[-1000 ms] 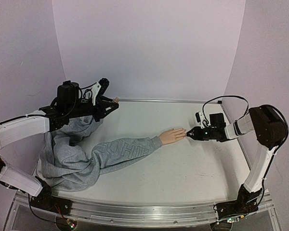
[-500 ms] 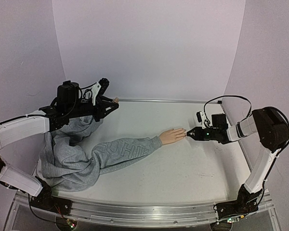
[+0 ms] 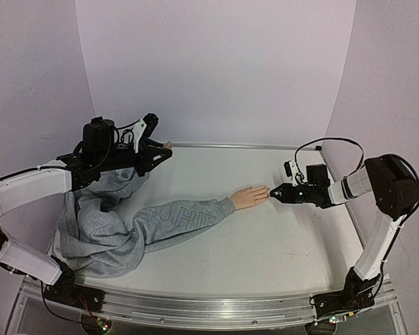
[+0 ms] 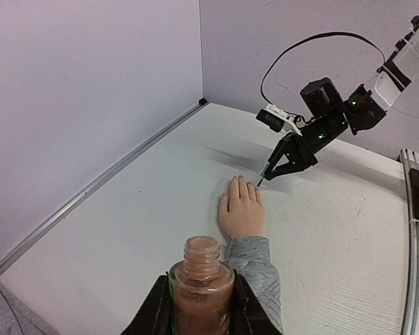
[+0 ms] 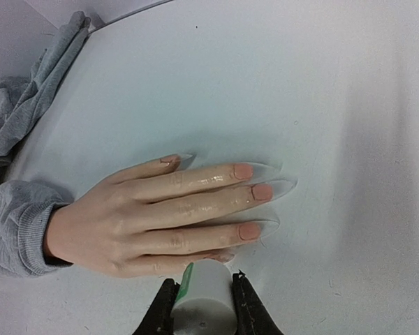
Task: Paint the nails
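The peach mannequin hand [image 3: 250, 197] lies flat, palm down, at the end of a grey sleeve [image 3: 181, 222]. Its nails [image 5: 243, 171] show pinkish paint on three long fingers, under clear tips. My right gripper [image 5: 204, 285] is shut on a white brush cap [image 5: 204, 301] just over the little finger's nail [image 5: 222, 257]; the brush itself is hidden under the cap. From the left wrist view the brush tip [image 4: 260, 181] meets the fingertips [image 4: 241, 183]. My left gripper [image 4: 201, 307] is shut on an open bottle of brownish polish [image 4: 201, 283], held high at the back left [image 3: 160, 148].
The grey sweatshirt's body [image 3: 98, 237] lies bunched at the left under my left arm. A metal rail [image 3: 230, 146] runs along the table's far edge below the lilac walls. A black cable [image 3: 328, 143] loops above my right wrist.
My right forearm has shifted very slightly while its gripper stays at the fingertips. The left arm and the bottle have not moved.
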